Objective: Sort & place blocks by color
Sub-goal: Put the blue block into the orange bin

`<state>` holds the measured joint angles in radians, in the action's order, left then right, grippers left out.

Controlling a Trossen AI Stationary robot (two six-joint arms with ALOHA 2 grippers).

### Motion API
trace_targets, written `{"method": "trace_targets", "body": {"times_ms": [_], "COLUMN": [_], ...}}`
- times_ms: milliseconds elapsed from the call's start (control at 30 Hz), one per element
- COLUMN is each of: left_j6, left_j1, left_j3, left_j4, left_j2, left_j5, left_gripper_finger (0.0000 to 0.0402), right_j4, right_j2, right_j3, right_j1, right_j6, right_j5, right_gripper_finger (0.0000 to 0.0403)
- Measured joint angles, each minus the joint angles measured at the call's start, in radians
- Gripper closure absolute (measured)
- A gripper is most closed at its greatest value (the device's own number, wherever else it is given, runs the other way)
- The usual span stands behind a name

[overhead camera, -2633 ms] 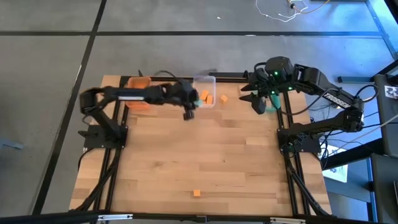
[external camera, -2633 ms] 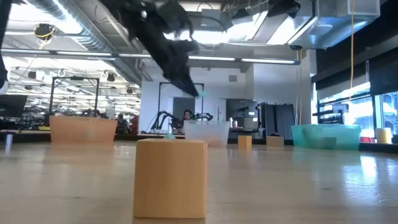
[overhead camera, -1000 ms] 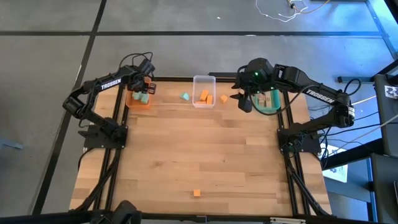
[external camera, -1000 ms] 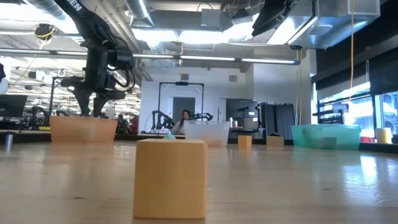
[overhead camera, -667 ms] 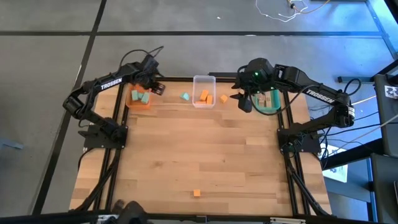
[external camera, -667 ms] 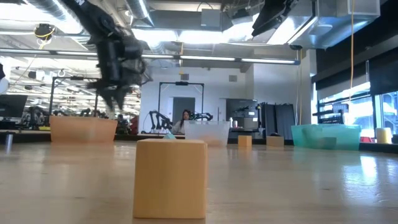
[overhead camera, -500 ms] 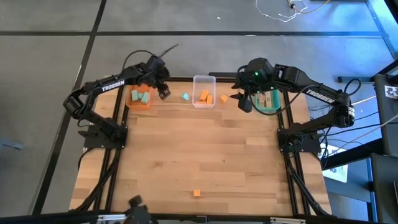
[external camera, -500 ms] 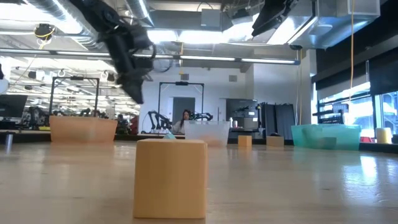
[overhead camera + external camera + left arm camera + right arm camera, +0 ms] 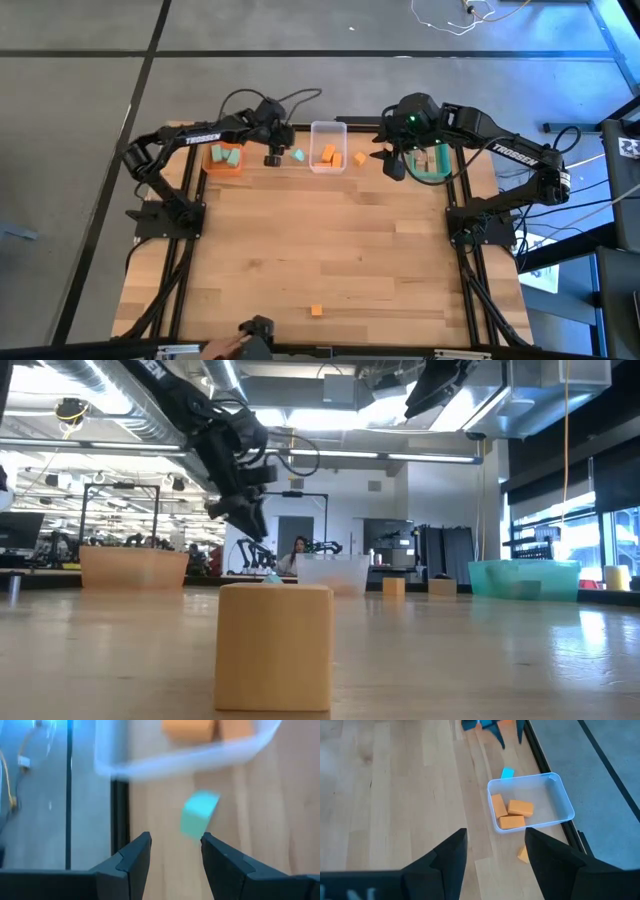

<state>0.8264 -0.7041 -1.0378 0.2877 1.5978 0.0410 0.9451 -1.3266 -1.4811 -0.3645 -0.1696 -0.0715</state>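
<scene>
As we look straight down on the table, the left gripper (image 9: 271,158) hangs between the orange bin (image 9: 224,158), which holds three mint blocks (image 9: 226,154), and a loose mint block (image 9: 298,155) lying just beside the clear bin (image 9: 328,146); the right gripper (image 9: 394,163) waits near the teal bin (image 9: 433,164), a loose orange block (image 9: 360,158) close by, and another orange block (image 9: 316,310) sits well apart at the near edge. From table height we see that near-edge block (image 9: 274,645) large in front and the left arm's gripper (image 9: 245,510) raised above the far bins. Through the left wrist camera we find the fingers (image 9: 131,862) parted and empty, the mint block (image 9: 198,813) just ahead of them. Through the right wrist camera the fingers (image 9: 449,856) stand partly open, the clear bin (image 9: 563,800) holding three orange blocks (image 9: 510,813). We judge the sort well under way, with four loose blocks left on the table.
</scene>
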Motion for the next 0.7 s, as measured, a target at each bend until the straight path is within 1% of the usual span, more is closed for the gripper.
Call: {"method": "trace_targets", "body": {"times_ms": [167,333,433,600,700], "left_j6": [0.032,0.026,0.041,0.041,0.042], "left_j1": [0.023,0.034,0.041,0.045,0.043], "left_j3": [0.0,0.0,0.0,0.0,0.0], "left_j4": [-0.059,-0.06,-0.065,-0.112,-0.124], "left_j2": [0.054,0.11,0.143,0.195,0.205], "left_j5": [0.07,0.13,0.128,0.076,0.066], "left_gripper_finger": [0.0238,0.0239,0.0239,0.0239,0.0239], "right_j4": [0.0,0.0,0.0,0.0,-0.001], "right_j2": [0.0,0.0,0.0,0.0,0.0], "right_j3": [0.0,0.0,0.0,0.0,0.0], "right_j1": [0.0,0.0,0.0,0.0,0.0], "right_j6": [0.002,0.001,0.001,0.0,0.001], "right_j5": [0.0,0.0,0.0,0.0,0.0], "right_gripper_finger": [0.0203,0.0203,0.0203,0.0203,0.0203]}}
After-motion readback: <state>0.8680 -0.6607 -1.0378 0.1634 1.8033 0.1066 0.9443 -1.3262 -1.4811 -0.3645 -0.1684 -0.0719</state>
